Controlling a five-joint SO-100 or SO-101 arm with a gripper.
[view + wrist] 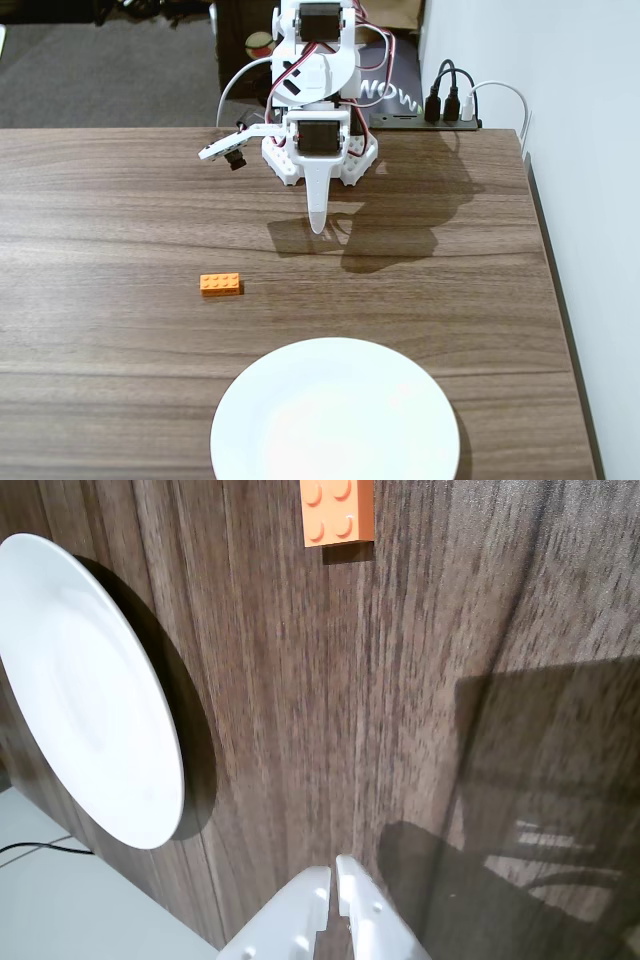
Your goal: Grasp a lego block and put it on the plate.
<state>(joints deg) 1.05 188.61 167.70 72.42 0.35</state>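
Note:
The orange lego block (220, 284) lies flat on the wooden table, left of centre. In the wrist view the block (338, 512) shows at the top edge, partly cut off. The white plate (335, 412) sits at the front edge of the table, below and right of the block; in the wrist view the plate (85, 685) fills the left side. My gripper (317, 225) hangs tip-down near the arm's base, behind and right of the block and apart from it. Its jaws are shut and empty in the wrist view (333, 868).
The arm's white base (320, 150) stands at the table's back middle. A power strip with plugs (445, 105) lies behind the back right corner. The table's right edge (550, 290) runs along a white wall. The arm's shadow falls right of the gripper.

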